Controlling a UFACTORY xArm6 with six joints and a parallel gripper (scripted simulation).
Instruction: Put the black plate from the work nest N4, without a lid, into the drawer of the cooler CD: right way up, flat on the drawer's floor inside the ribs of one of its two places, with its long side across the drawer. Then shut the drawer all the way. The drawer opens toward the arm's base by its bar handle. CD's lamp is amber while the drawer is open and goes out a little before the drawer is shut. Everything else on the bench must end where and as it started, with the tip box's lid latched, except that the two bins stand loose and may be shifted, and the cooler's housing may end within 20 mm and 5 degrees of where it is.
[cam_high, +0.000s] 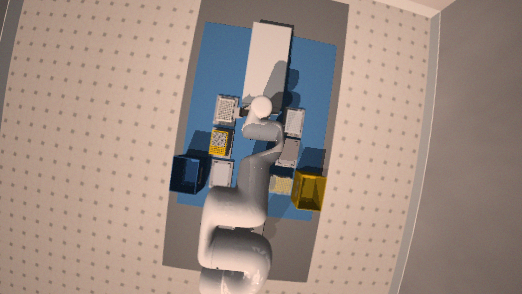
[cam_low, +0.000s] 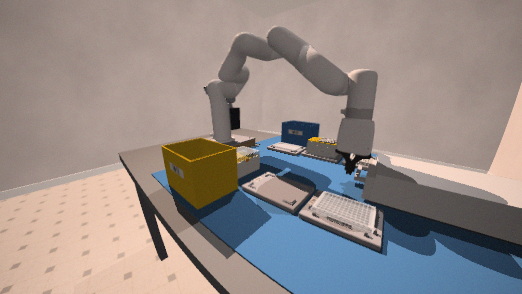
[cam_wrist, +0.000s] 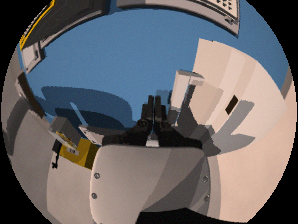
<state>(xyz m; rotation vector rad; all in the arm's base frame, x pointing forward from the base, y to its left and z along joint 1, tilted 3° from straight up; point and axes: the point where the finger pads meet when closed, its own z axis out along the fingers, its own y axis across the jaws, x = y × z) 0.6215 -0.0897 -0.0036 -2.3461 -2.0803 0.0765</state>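
Observation:
The cooler CD (cam_high: 267, 57) is a long pale box at the far end of the blue mat; it also shows in the side view (cam_low: 440, 192). My gripper (cam_low: 351, 165) is shut and empty, with its fingers pointing down just in front of the cooler's front face. In the wrist view the shut fingers (cam_wrist: 154, 106) stand close beside the pale drawer front and its bar handle (cam_wrist: 189, 83). The lamp spot (cam_wrist: 230, 104) on the cooler's front looks dark. I see no black plate in any view.
A white well plate (cam_low: 345, 212) lies in a nest near the cooler, beside an empty nest. A yellow bin (cam_low: 200, 170) and a blue bin (cam_high: 187, 173) stand by the mat's edges. A yellow tip box (cam_high: 220, 141) and more plates lie on the left.

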